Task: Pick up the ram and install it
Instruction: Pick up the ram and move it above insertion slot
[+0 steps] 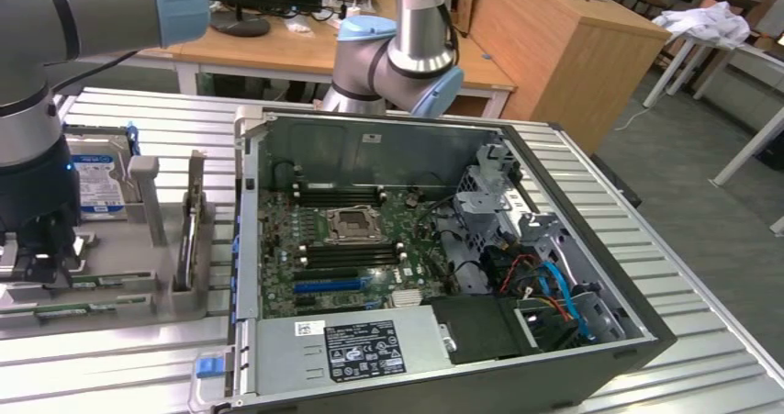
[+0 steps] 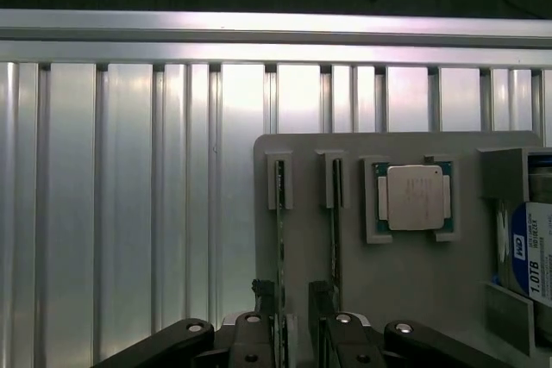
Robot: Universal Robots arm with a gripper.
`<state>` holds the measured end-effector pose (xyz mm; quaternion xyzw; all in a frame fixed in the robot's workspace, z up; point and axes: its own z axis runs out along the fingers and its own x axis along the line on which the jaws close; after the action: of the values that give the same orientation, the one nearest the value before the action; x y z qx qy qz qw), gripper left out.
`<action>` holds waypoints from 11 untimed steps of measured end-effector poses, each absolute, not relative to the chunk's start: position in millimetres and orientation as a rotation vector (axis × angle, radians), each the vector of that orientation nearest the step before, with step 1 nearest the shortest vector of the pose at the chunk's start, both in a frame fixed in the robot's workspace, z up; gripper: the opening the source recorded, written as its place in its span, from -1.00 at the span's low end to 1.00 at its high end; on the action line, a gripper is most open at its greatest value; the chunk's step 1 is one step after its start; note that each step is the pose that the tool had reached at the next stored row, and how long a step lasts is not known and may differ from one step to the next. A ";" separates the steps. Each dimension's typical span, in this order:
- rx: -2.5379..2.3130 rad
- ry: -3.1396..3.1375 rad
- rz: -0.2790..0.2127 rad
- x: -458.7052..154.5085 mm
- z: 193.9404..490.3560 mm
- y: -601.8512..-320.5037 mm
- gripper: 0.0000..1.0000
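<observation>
From the wrist, looks straight down on a gray tray [image 2: 405, 282] resting on a ribbed metal table [image 2: 129, 213]. Finds two green sticks standing on edge in parallel slots of that tray: the ram [image 2: 279, 247] and a second stick [image 2: 336, 247] just beside it. Catches the gripper [image 2: 289, 295] at the ram's near end, released and spread partway, with its black fingers [image 2: 261, 295] set one on each side of the ram and nothing clenched. Cannot tell whether either finger touches the board. Places the second stick outside that spread, past the far finger. Picks out a CPU [image 2: 414, 198] in a square recess next to the second stick, and beyond it a hard drive [image 2: 530, 252] with a blue-and-white label.

From the exterior camera, takes in the wider bench. Shows the arm [image 1: 31, 111] bent down at the exterior view's left, with the gripper low on the tray in front of the hard drive. Adds an open PC case [image 1: 367, 152] lying on the table to the exterior view's right of the tray, well apart from the ram. Reveals inside it a motherboard [image 1: 355, 249] with a CPU socket [image 1: 352, 221], black memory slots [image 1: 337, 195] on two sides of the socket, a labelled power supply [image 1: 355, 345], and blue and orange cables [image 1: 552, 281]. Finds the ram not yet lifted from its tray slot.
</observation>
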<state>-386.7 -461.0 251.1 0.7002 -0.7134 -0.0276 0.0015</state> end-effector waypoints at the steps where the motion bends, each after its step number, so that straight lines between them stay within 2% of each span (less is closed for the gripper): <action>1: 2.198 -2.239 -0.087 -386.7 250.0 -461.0 -0.40; 11: 2.198 -2.239 -0.087 -386.7 236.8 -461.0 -0.40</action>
<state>-386.7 -461.0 236.8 0.7002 -0.7134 -0.0276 0.0015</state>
